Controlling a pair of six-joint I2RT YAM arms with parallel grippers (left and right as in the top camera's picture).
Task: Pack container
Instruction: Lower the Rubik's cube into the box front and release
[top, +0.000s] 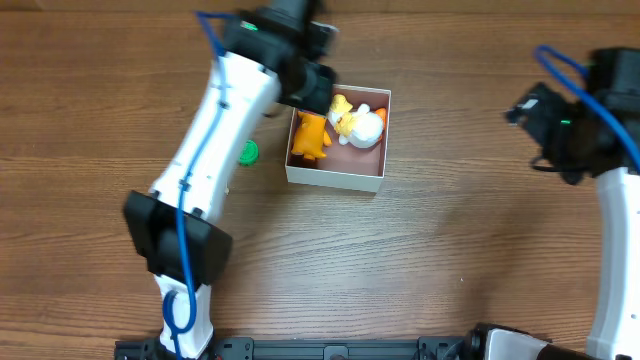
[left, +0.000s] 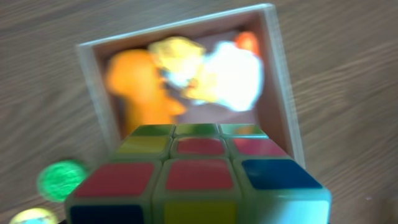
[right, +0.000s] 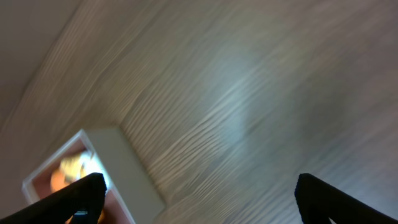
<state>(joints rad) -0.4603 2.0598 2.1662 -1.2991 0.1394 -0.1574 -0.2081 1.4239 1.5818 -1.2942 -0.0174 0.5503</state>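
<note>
The container (top: 335, 180), a white square box with a pinkish-brown inside, stands at the table's middle back. In it lie an orange toy (top: 310, 137) and a white and yellow toy (top: 358, 122). My left gripper (top: 315, 85) is at the box's far left corner. It is shut on a colour puzzle cube (left: 199, 174), which fills the bottom of the left wrist view just before the container (left: 280, 81). My right gripper (top: 530, 110) is open and empty, far to the right. In the right wrist view, its fingers (right: 199, 199) frame bare table and a container corner (right: 124, 168).
A green disc (top: 249, 152) lies on the table left of the box and also shows in the left wrist view (left: 61, 179). A small yellow object (left: 31, 216) lies beside it. The left arm stretches from the front edge up to the box.
</note>
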